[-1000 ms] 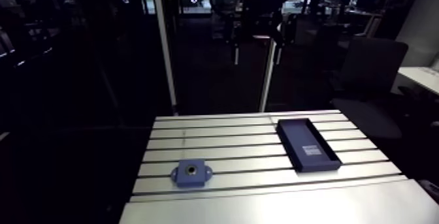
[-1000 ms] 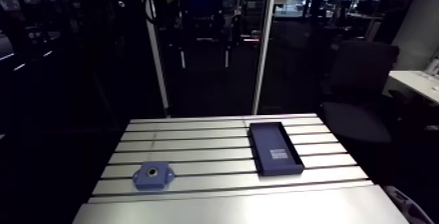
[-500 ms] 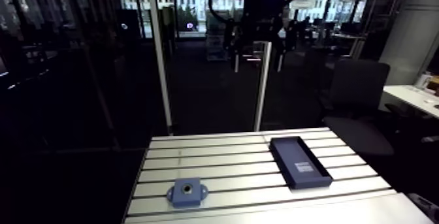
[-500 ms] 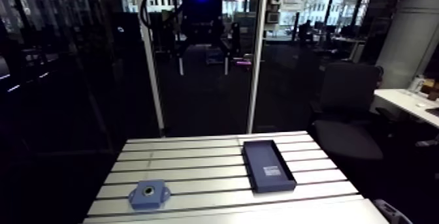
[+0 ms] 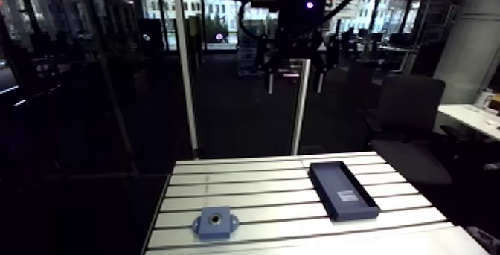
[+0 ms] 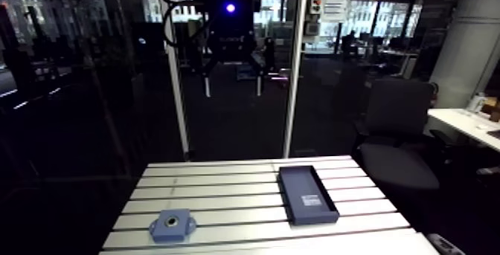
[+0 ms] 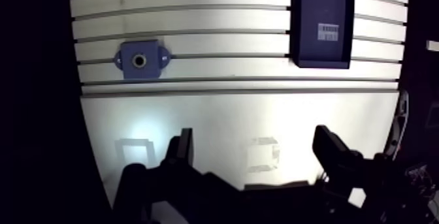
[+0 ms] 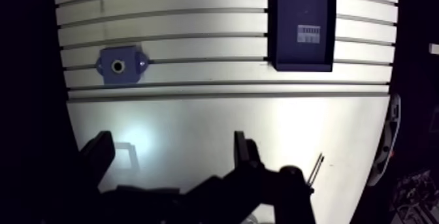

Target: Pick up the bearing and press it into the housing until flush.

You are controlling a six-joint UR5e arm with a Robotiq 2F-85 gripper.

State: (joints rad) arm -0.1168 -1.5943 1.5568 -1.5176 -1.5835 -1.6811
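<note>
Nothing on the table (image 7: 228,119) has shifted since the earlier frames; only my arm camera has swung upward, so the table now sits lower in the arm view. From the wrist view, I have the tool (image 7: 255,138) high above the smooth front strip of the table, its two fingers spread wide apart and gripping nothing. Ahead of it, on the slotted part, the dark blue tray (image 7: 322,4) lies lengthwise across several slots, with a small white label (image 7: 328,31) on its floor. The blue housing (image 7: 149,62) sits well apart from the tray, flat on a slot, bore facing up. Whether the bearing is in that bore I cannot tell.
</note>
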